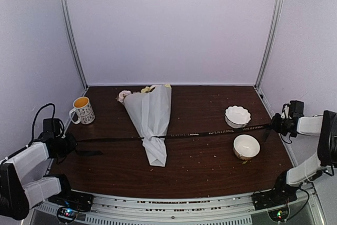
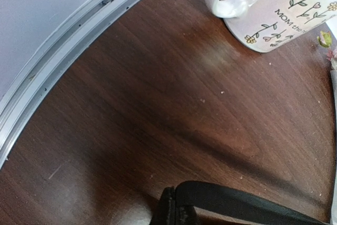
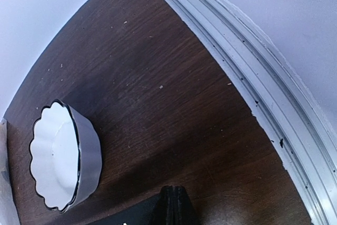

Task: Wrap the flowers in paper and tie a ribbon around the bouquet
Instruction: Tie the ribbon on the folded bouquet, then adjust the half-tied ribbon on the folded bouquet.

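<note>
Bouquet (image 1: 151, 114) lies just left of the middle of the dark wooden table (image 1: 200, 175). It is a cone of pale paper (image 1: 155, 151) with its wide end towards 12 o'clock, where yellow and pink blooms (image 1: 125, 95) peek out, and its narrow end towards 6 o'clock. A black ribbon (image 1: 210, 131) with faint light lettering crosses the table in a taut line from 9 o'clock to 3 o'clock, cinching the cone near its narrow end, where the paper is bunched. The left gripper (image 1: 72, 142), at the 9 o'clock edge, has its fingers pressed together on one end of the ribbon, and a loose tail hangs below it. The right gripper (image 1: 271, 126), at the 3 o'clock edge, pinches the other end the same way. A flower-printed mug (image 1: 82, 110) stands at about 10 o'clock, apart from the cone. Towards 3 o'clock, a scalloped white bowl (image 1: 237, 115) sits just beyond the ribbon, and a round bowl (image 1: 246, 146) sits just on the near side of it.
</note>
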`<state>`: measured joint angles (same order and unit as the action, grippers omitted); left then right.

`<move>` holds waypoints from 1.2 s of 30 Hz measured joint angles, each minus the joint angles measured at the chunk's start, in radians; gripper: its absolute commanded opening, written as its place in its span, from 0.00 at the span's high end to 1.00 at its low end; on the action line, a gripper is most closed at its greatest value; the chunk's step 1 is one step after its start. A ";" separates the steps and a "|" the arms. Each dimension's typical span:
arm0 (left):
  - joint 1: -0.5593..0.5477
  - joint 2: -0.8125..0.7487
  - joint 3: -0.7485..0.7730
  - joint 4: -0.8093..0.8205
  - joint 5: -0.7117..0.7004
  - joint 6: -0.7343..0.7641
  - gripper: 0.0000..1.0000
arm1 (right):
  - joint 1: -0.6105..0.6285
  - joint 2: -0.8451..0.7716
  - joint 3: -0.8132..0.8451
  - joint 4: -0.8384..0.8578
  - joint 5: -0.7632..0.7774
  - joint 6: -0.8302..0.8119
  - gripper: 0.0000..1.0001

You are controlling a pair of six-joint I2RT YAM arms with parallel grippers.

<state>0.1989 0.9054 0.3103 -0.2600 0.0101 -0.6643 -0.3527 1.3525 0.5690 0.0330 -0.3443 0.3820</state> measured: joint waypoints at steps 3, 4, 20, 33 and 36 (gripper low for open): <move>0.005 -0.022 -0.005 0.000 0.009 -0.004 1.00 | -0.024 -0.001 -0.005 0.001 -0.004 0.006 1.00; 0.008 -0.026 -0.006 0.000 0.011 -0.005 1.00 | -0.032 -0.003 -0.005 0.000 -0.005 0.008 1.00; 0.089 -0.058 -0.012 -0.002 -0.061 -0.029 1.00 | -0.187 -0.032 -0.026 0.080 0.033 0.037 1.00; 0.079 -0.147 -0.074 0.034 0.029 0.001 1.00 | 0.115 -0.040 0.025 0.069 0.024 -0.033 0.89; 0.038 -0.206 -0.077 0.044 0.058 0.014 1.00 | 0.340 -0.041 0.116 0.021 0.040 -0.108 0.80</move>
<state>0.2367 0.6998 0.2333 -0.2157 0.0685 -0.6502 -0.0132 1.3117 0.6853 0.0536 -0.3038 0.2737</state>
